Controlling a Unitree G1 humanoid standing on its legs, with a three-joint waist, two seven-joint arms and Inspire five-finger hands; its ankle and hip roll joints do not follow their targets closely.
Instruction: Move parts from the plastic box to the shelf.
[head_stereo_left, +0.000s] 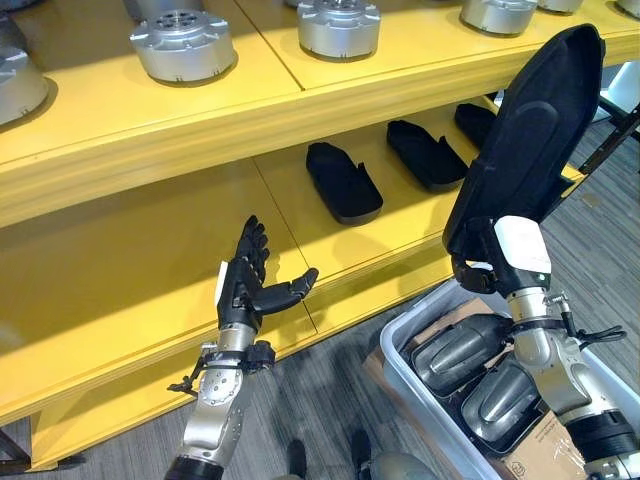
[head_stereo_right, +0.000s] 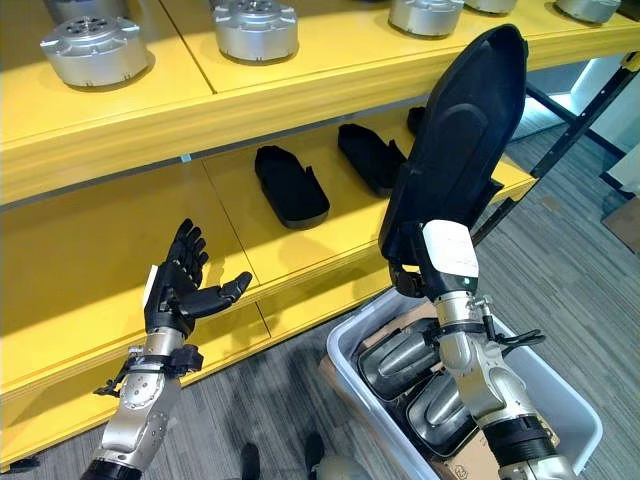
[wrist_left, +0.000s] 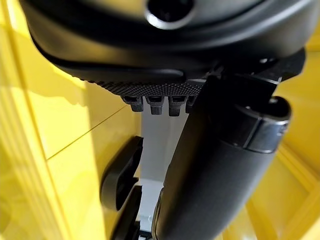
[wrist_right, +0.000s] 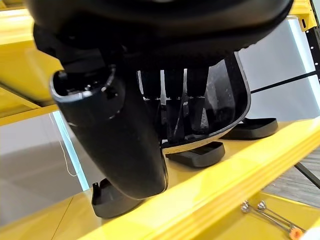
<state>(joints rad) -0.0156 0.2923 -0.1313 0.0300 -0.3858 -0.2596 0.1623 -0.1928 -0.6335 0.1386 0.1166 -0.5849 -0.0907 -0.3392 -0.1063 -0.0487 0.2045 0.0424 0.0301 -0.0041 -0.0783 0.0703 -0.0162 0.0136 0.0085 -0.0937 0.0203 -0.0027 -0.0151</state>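
Above the plastic box (head_stereo_left: 400, 370), your right hand (head_stereo_right: 440, 262) has its fingers curled round the lower end of a long black shell part (head_stereo_right: 460, 130) and holds it upright, its tip level with the top shelf (head_stereo_left: 250, 110). The part is clear of the box and hangs just in front of the lower shelf (head_stereo_left: 300, 240), not yet resting on it. Your left hand (head_stereo_left: 250, 285) is raised with fingers straight and relaxed, thumb out, holding nothing, in front of a bare stretch of the lower shelf.

Three black shell parts (head_stereo_left: 342, 182) lie flat in a row on the lower shelf to the right, and round metal parts (head_stereo_left: 183, 44) sit on the top shelf. More grey parts (head_stereo_left: 460, 355) wait in the box.

To do this step well, tilt the part down before you go in; upright as it is, it looks too tall for the opening and would likely strike the top shelf's front edge. Lay it long side down, in line with the row, and pick a free spot beside the leftmost one so you do not push the others. Bring it past the lower shelf's lip, let its weight settle, and only then loosen your fingers. Keep the left hand out of its path.
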